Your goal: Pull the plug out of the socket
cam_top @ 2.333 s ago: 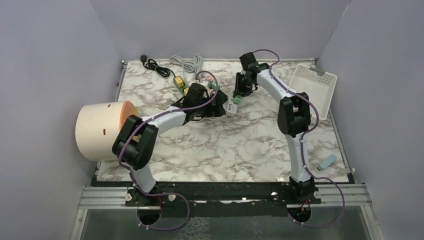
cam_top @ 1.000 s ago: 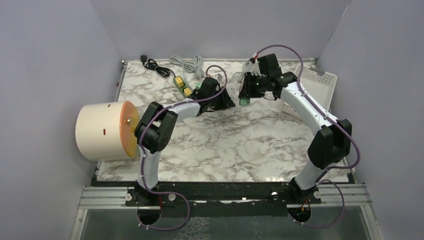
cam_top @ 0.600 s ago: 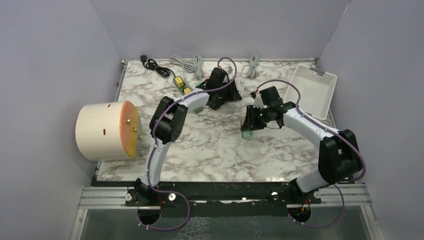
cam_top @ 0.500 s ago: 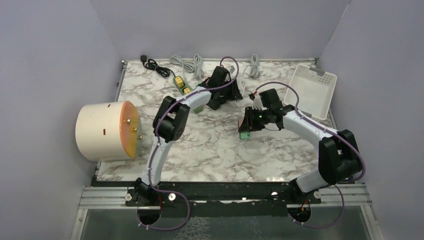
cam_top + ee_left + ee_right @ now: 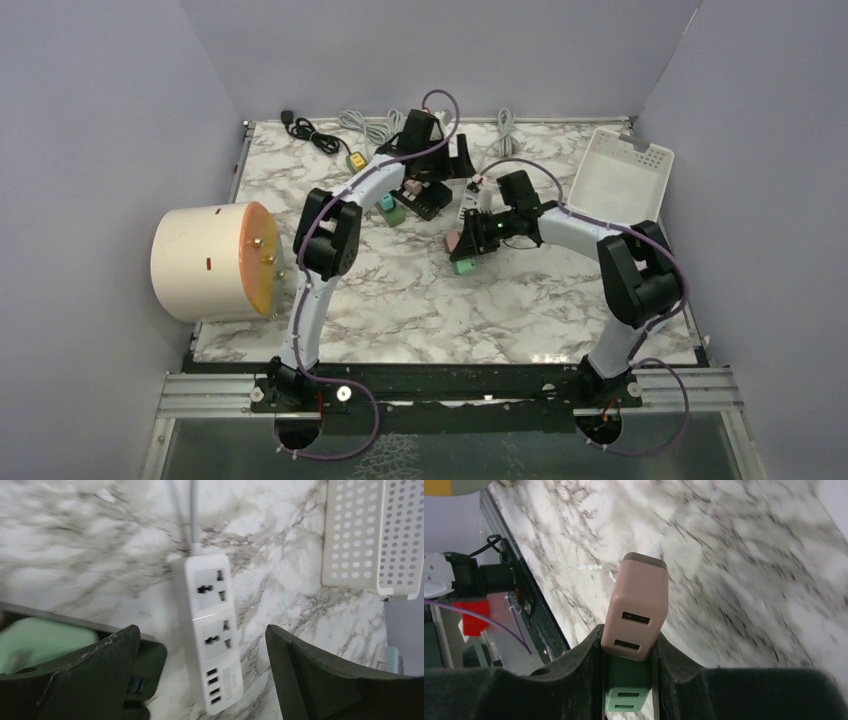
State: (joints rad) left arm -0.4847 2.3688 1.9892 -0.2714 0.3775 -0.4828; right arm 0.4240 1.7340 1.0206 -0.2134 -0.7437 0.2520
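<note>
1. The marble table (image 5: 420,290) carries everything. A big cream drum (image 5: 205,262) lies on its side at the left edge, its orange face turned inward.
2. A white perforated basket (image 5: 620,185) sits tilted at the far right corner.
3. A white power strip (image 5: 209,630) lies flat near the back. In the left wrist view its long axis runs up and down, with a grey cable leaving the top end. Both of its sockets are bare, and a row of USB ports sits at the bottom end. The small print beside those ports is too small to read.
4. The left gripper (image 5: 201,630) hangs over the strip with its fingers spread wide, holding nothing.
5. The right gripper (image 5: 629,640) is clamped on the pink plug (image 5: 639,605). It holds the plug clear of the strip, over the middle of the table.
6. The plug juts out to one side of the fingers with its long axis across them. The face with two USB slots is turned toward the wrist camera, and its prongs cannot be seen.
7. A green adapter (image 5: 626,692) sits wedged between the same fingers, against the plug's base.
</note>
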